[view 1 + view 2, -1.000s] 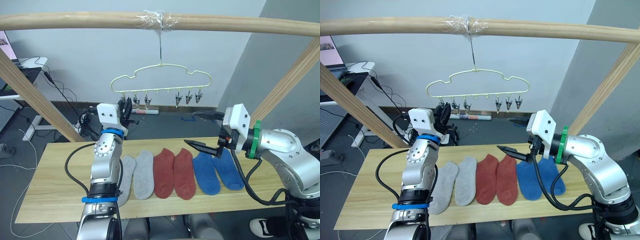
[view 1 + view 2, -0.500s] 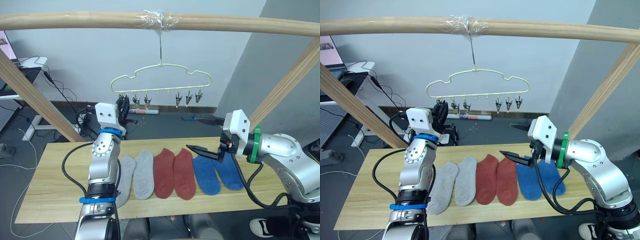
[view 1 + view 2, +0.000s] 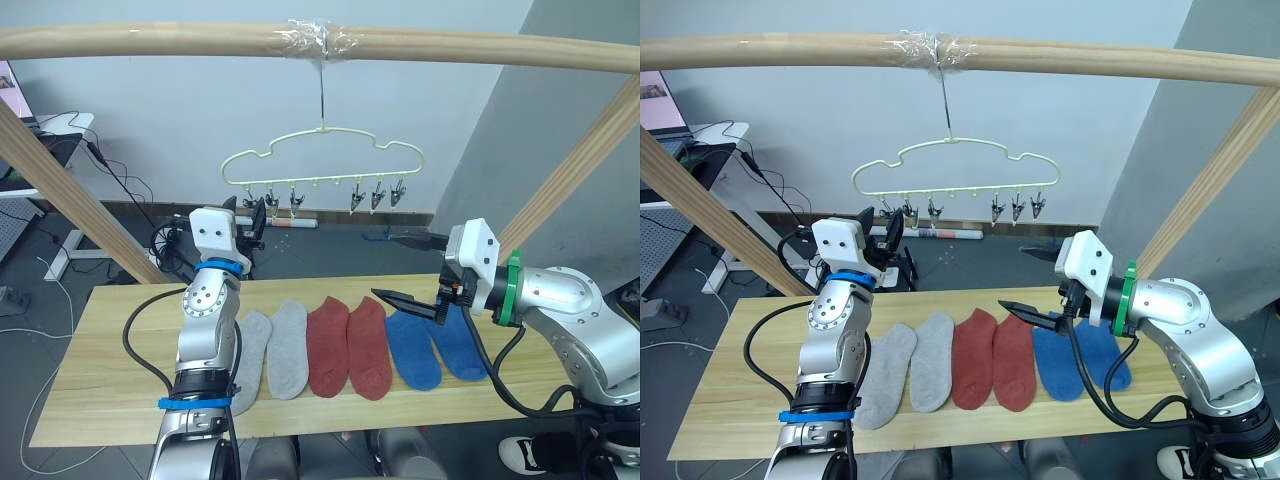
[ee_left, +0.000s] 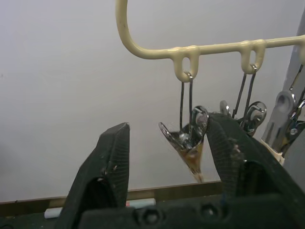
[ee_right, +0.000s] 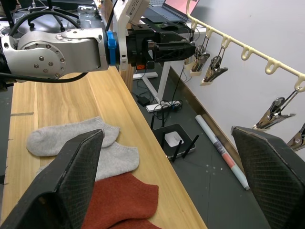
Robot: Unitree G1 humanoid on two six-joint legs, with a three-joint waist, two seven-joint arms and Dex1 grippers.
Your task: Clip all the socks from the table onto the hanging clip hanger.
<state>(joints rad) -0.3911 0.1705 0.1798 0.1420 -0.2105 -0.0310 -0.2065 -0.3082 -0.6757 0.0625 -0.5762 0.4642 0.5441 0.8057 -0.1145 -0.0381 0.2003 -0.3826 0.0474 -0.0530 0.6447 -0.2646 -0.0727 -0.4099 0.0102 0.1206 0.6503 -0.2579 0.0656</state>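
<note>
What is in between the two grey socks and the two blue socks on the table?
The two rust red socks lie side by side between the grey socks and the blue socks, as the head views show.

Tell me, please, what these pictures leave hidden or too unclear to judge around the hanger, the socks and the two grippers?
- Leftmost grey sock: the left arm covers its left edge in the head views.
- Left gripper and the end clip on the hanger: the left wrist view leaves it unclear whether either finger touches the clip.
- Blue socks: the right gripper, open, overlaps their upper ends.
- Table: its right end lies behind the right arm.
</note>
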